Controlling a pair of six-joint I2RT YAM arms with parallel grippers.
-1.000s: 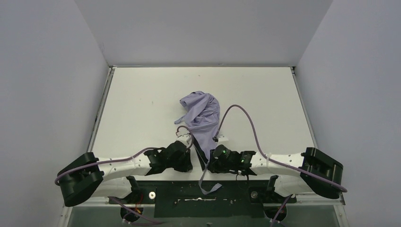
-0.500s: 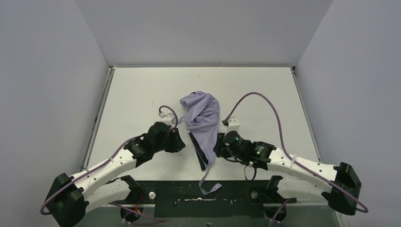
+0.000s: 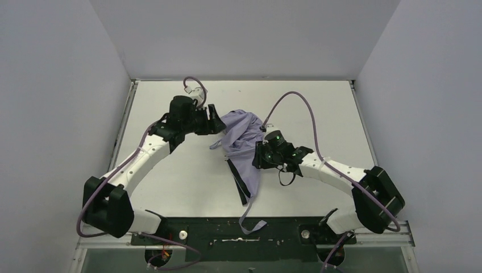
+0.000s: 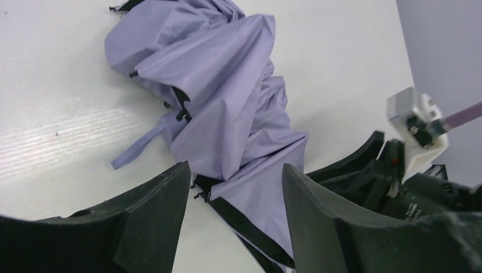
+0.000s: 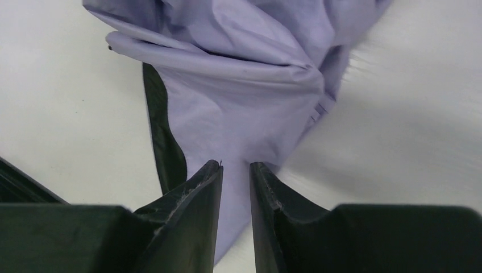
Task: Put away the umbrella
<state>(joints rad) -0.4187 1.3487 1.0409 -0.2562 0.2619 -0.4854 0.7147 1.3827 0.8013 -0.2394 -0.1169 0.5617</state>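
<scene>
**A:** What differs from a second ago?

**B:** Both arms. In the top view they were folded low, side by side at lower centre. Now the left gripper (image 3: pixel 215 120) sits up and left of centre, just beside the upper-left edge of the crumpled pale lavender folding umbrella with black lining (image 3: pixel 244 139). The right gripper (image 3: pixel 259 157) has climbed from lower centre to the umbrella's right edge, about mid-frame.

**A:** And the umbrella itself?

**B:** It has hardly shifted. It lies collapsed at the middle of the flat white table (image 3: pixel 170 170).

**A:** Which way does it run?

**B:** Its long axis runs top to bottom in the top view, a little slanted. The bunched canopy is at the upper end. The narrow, black-edged end points toward the bottom of the frame. A thin lavender strip (image 3: pixel 243 219) trails on from it over the dark near edge.

**A:** The left jaws?

**B:** They are spread wide and hold nothing. The left wrist view shows fabric beyond the gap, not in it.

**A:** The right?

**B:** They are nearly together, with only a slim gap. In the right wrist view lavender fabric shows in that gap. Whether it is pinched or just lies underneath, I cannot tell.
</scene>
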